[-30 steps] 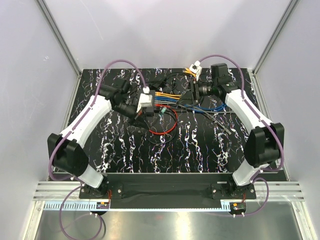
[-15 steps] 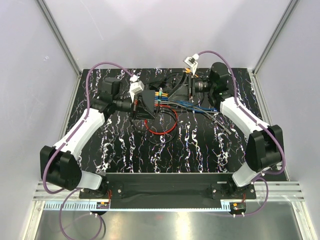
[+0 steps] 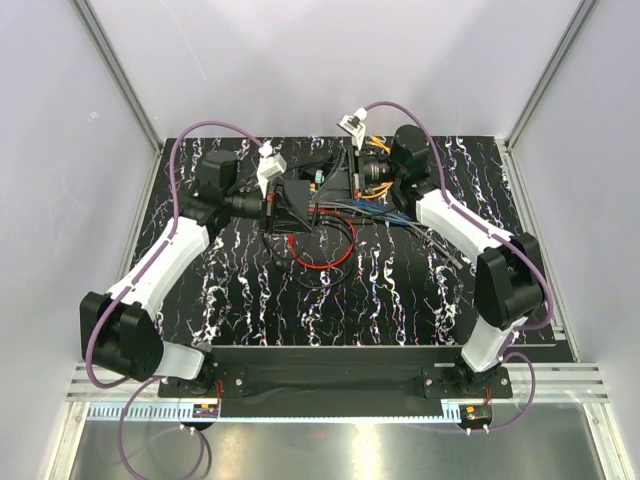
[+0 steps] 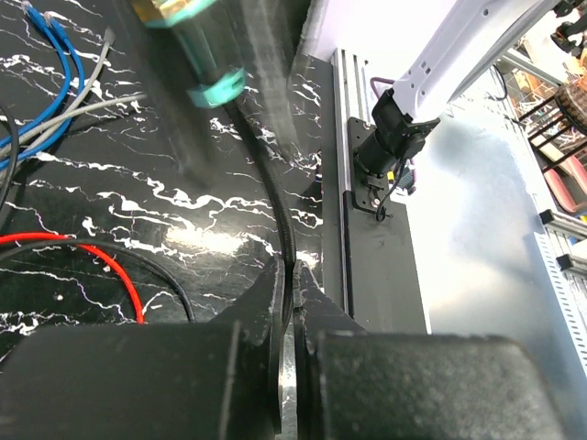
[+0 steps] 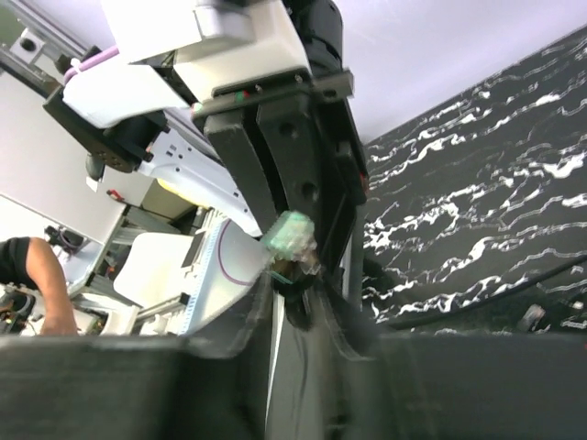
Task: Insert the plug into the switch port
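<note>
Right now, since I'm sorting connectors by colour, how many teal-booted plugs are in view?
1. The teal-booted plug is held off the table, on a black cable pinched in the left gripper. Others may be hidden in the cable tangle.

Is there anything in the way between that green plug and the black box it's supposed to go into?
Nothing visible. The teal plug, on the black cable pinched in the left claw, sits right at the fingers of the right claw. It isn't seated yet.
</note>
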You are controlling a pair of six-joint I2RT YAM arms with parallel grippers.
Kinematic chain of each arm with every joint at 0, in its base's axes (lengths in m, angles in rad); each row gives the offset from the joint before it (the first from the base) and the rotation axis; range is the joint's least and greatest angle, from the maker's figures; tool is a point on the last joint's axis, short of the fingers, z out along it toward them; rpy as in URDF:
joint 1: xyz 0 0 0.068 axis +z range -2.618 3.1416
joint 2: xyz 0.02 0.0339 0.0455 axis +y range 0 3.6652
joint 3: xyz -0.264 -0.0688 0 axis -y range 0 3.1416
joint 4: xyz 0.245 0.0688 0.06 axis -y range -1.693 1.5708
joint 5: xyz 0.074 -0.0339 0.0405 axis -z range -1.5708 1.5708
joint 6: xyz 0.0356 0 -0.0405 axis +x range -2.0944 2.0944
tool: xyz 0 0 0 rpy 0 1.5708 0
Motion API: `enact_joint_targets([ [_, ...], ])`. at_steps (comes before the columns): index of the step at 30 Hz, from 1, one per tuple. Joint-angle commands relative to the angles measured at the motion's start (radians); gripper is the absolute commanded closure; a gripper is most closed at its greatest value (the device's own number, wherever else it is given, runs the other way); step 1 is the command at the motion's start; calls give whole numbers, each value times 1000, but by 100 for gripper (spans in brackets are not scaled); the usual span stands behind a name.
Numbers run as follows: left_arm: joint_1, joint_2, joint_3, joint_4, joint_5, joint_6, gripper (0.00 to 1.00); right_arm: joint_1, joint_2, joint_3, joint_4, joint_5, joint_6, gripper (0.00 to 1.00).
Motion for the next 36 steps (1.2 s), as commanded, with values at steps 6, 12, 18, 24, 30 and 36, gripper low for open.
enact_joint_targets([
  [6, 33, -42, 48, 1, -9, -10, 69, -11, 41, 144, 213, 60, 165, 100],
  [12, 130, -91, 54, 82, -55, -96, 44, -144, 156, 478, 224, 225, 219, 100],
  [18, 228, -125, 55, 165, -124, -203, 12, -256, 216, 777, 43, 290, 32, 100],
  [24, 275, -137, 62, 93, -176, -153, 1, -484, 60, 774, -347, 209, -436, 100],
  [30, 277, -89, 72, 33, -190, -67, 1, -609, -60, 928, -1242, 265, -1435, 100],
  [36, 256, -39, 97, 10, -245, -37, 1, -568, -73, 904, -1805, 431, -2000, 100],
])
